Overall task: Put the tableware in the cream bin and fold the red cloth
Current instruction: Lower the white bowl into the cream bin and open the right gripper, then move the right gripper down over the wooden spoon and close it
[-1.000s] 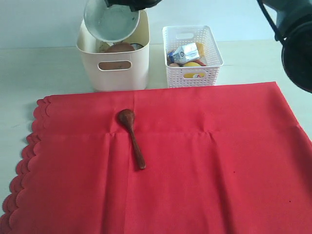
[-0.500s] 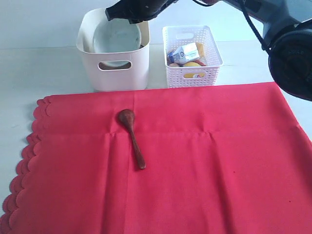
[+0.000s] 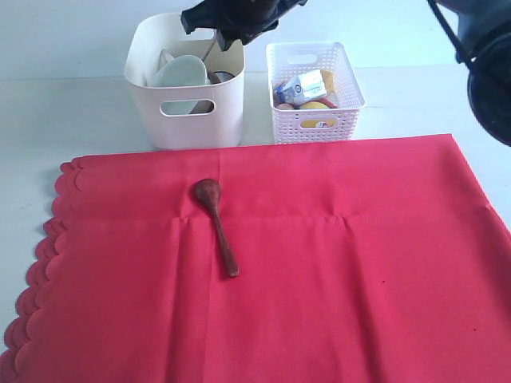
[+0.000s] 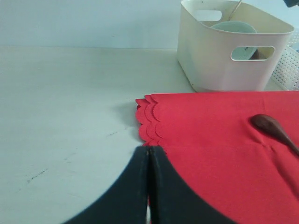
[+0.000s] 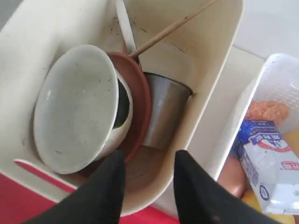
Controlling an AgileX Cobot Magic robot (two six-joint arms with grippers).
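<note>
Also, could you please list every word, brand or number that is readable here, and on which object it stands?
Nothing can be read with certainty.
The milk carton in the white basket: blue print and a red label, too blurred to read.
The cream bin, red cloth, wooden spoon: no text shows.

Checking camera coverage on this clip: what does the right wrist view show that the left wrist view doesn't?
Only the right wrist view: the steel cup and milk carton, and the open right end effector. Only the left wrist view: the wooden spoon lying on the red cloth, and the shut left end effector. Both: the cream bin, the pale bowl inside it, that cloth.
</note>
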